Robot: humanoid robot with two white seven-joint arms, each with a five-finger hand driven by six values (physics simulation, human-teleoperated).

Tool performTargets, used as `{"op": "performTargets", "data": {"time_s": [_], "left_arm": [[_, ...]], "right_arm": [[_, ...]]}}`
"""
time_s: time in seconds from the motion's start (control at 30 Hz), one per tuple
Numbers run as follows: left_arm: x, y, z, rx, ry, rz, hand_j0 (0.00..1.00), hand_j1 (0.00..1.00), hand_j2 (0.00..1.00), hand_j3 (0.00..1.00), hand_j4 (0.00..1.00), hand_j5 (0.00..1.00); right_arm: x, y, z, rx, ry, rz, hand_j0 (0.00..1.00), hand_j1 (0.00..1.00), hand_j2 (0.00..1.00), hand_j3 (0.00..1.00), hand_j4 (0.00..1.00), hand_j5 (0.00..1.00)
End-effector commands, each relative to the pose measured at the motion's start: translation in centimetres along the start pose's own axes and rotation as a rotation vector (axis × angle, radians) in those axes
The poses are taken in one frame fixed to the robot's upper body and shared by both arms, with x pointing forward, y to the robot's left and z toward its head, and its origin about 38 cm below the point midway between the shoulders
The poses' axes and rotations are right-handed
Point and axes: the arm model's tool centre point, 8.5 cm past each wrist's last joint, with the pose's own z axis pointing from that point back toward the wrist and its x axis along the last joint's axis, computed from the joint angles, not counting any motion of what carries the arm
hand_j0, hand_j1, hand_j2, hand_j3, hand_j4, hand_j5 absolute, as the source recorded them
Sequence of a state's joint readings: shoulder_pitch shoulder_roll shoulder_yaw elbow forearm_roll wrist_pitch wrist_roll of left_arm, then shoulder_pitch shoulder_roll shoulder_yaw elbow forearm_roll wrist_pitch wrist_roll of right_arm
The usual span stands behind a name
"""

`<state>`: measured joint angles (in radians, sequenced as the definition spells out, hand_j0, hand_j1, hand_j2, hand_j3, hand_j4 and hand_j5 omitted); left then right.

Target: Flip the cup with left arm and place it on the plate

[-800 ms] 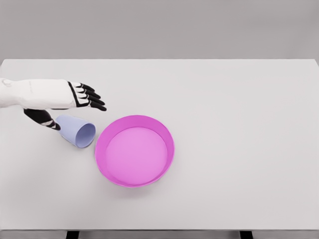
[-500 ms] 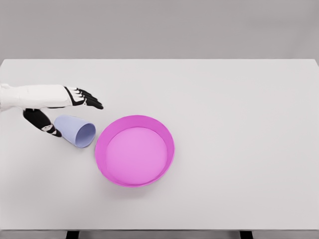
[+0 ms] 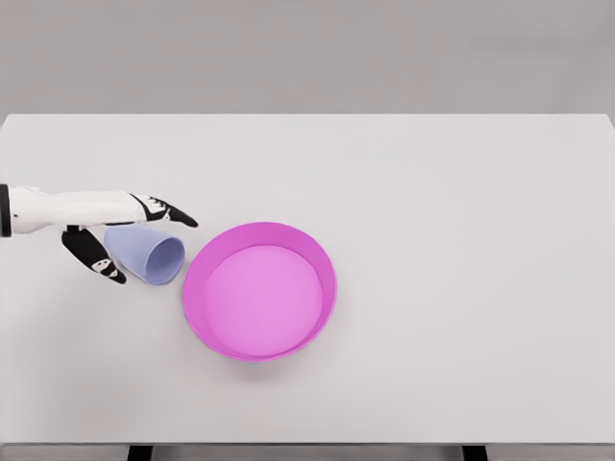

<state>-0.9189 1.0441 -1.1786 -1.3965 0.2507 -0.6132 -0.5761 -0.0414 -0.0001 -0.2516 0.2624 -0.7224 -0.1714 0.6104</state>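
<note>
Head view. The left hand (image 3: 120,230) is seen at the left side of the counter (image 3: 461,240), its white forearm entering from the left edge and lying roughly level across the picture. The hand is turned edge-on, so that the black-tipped fingers (image 3: 173,214) are extended toward the right above the cup (image 3: 146,252), while the black thumb (image 3: 94,257) is directed downward and to the right along the cup's closed end. The cup is thus bracketed between fingers and thumb. The fingers are not curled around the cup, and the hand is shown spread rather than clenched; whether the thumb or fingers actually touch the cup cannot be told from this angle.

The cup, pale lavender-blue, is lying on its side on the counter. Its open mouth is directed to the right and slightly toward the viewer, and its narrower base is pointed left, toward the thumb. A soft shadow is cast beneath it.

Just beside the cup's mouth, to the right, the plate (image 3: 327,264) is placed. It is a round magenta dish with a raised rim and a lighter pink floor, and nothing is held within it. The cup's rim and the plate's left wall are very near, and it cannot be told whether they touch.

The counter is a plain white surface extending across the full width, with a grey wall behind it. The right arm is not shown.
</note>
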Motion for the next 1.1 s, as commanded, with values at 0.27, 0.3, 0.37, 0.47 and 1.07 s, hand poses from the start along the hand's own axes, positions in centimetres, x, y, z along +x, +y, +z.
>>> {"op": "performTargets", "data": {"time_s": [0.27,0.3,0.37,0.47,1.07], "left_arm": [[-1.7,-0.5,-0.3,0.002,0.036,0.042,1.00,1.00,1.00,1.00,1.00,1.00],[-1.8,-0.7,-0.3,-0.007,0.037,0.043,1.00,1.00,1.00,1.00,1.00,1.00],[-2.2,-0.8,-0.4,-0.010,0.075,0.065,1.00,1.00,1.00,1.00,1.00,1.00],[-2.3,-1.5,-1.3,-0.036,0.087,0.090,1.00,1.00,1.00,1.00,1.00,1.00],[-0.2,-0.2,0.6,0.026,0.085,0.184,0.59,0.59,0.59,0.59,0.59,0.59]], "right_arm": [[0.0,0.0,0.0,0.001,0.000,0.000,1.00,1.00,1.00,1.00,1.00,1.00],[0.0,0.0,0.0,0.001,0.000,0.001,1.00,1.00,1.00,1.00,1.00,1.00],[0.0,0.0,0.0,0.001,0.000,0.001,1.00,1.00,1.00,1.00,1.00,1.00],[0.0,0.0,0.0,0.001,0.000,0.001,1.00,1.00,1.00,1.00,1.00,1.00],[0.0,0.0,0.0,0.001,0.000,0.001,1.00,1.00,1.00,1.00,1.00,1.00]]}}
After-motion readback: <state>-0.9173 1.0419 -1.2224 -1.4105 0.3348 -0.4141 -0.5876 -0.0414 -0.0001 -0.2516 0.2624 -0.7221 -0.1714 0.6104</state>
